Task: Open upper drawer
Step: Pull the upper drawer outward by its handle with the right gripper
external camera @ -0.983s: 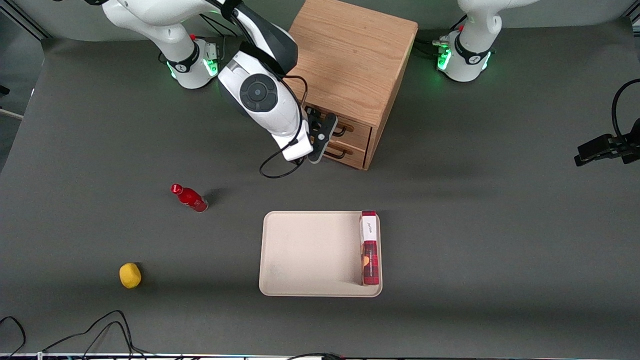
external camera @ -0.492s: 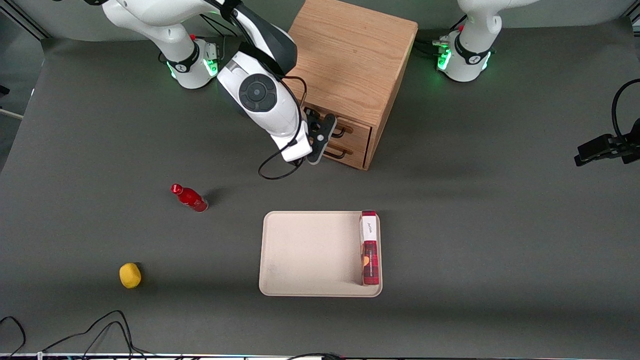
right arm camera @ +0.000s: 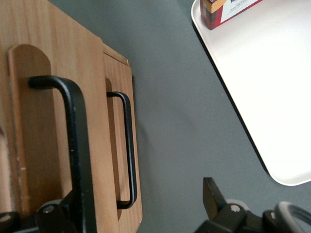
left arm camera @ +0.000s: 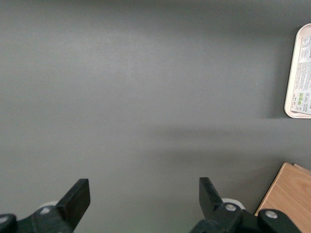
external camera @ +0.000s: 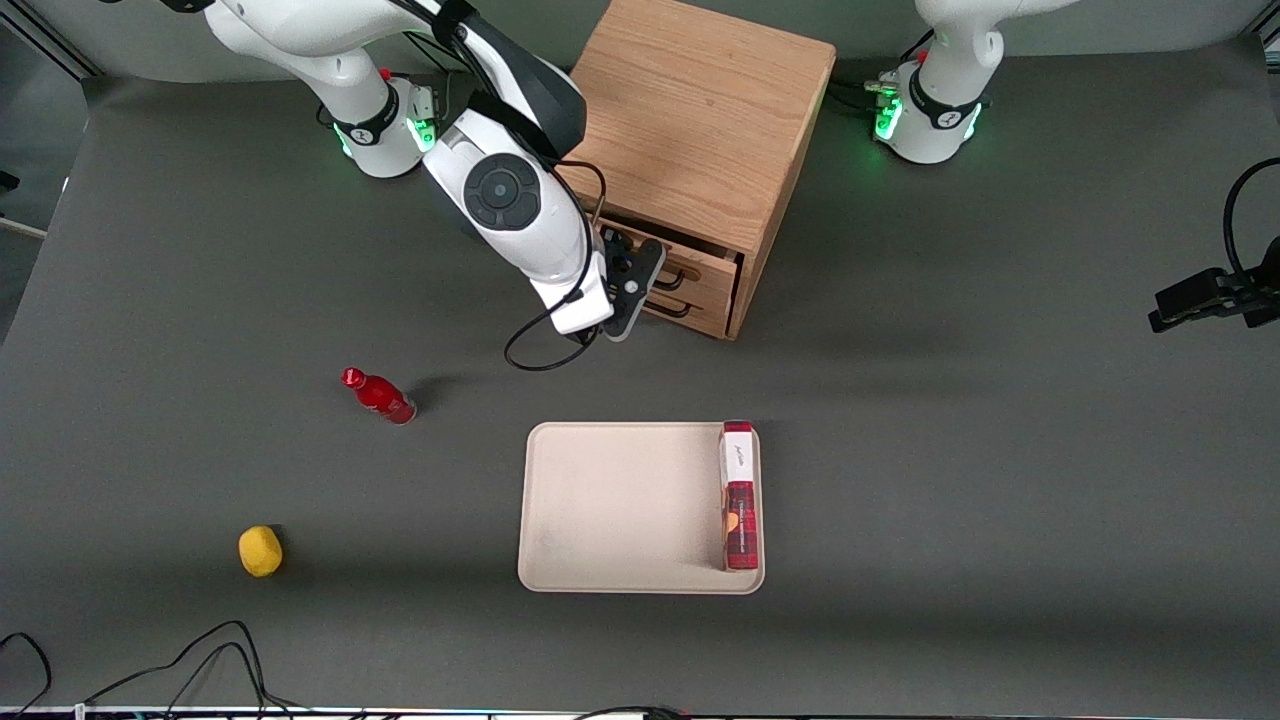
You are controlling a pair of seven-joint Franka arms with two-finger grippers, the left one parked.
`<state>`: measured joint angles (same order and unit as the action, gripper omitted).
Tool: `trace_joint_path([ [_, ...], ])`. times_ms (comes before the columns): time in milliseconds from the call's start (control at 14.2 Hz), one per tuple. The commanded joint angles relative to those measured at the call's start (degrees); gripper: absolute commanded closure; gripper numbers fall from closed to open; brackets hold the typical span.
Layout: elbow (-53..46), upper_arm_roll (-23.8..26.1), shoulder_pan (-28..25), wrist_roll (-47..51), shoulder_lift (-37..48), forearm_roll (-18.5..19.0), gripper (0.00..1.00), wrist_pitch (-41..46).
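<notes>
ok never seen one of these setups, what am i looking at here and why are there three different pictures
Two white robot arms are bolted to a grey table. One picture looks down from the front; the other two come from cameras on each arm's wrist. The working arm's end effector is at the black handle of the upper drawer of a wooden cabinet, and the drawer is out a little. Also on the table: a red bottle, a yellow lump, and a beige tray holding a red box.

1. The upper drawer (right arm camera: 29, 121) stands out past the bottom drawer (right arm camera: 119, 145).
2. The end effector (right arm camera: 141, 208) sits at the upper drawer's black handle (right arm camera: 77, 145), one finger (right arm camera: 214, 196) clear of it.
3. A cream tray (right arm camera: 252, 82) on the grey worktop (right arm camera: 180, 111) holds a red box (right arm camera: 226, 7).
</notes>
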<state>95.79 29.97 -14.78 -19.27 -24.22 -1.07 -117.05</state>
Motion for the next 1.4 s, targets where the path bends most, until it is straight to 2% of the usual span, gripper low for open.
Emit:
trace_joint_path([
  [0,-2.4,0.3,0.2,0.1,-2.1,1.9,0.00,-0.3],
  [632,-3.7,-1.4,0.2,-0.5,-2.6,3.2,0.00,-0.2],
  [773,-4.4,-1.6,0.2,-0.6,-2.7,5.0,0.00,-0.1],
  [1335,-6.8,-1.8,2.0,-3.5,-3.5,5.1,0.00,0.1],
])
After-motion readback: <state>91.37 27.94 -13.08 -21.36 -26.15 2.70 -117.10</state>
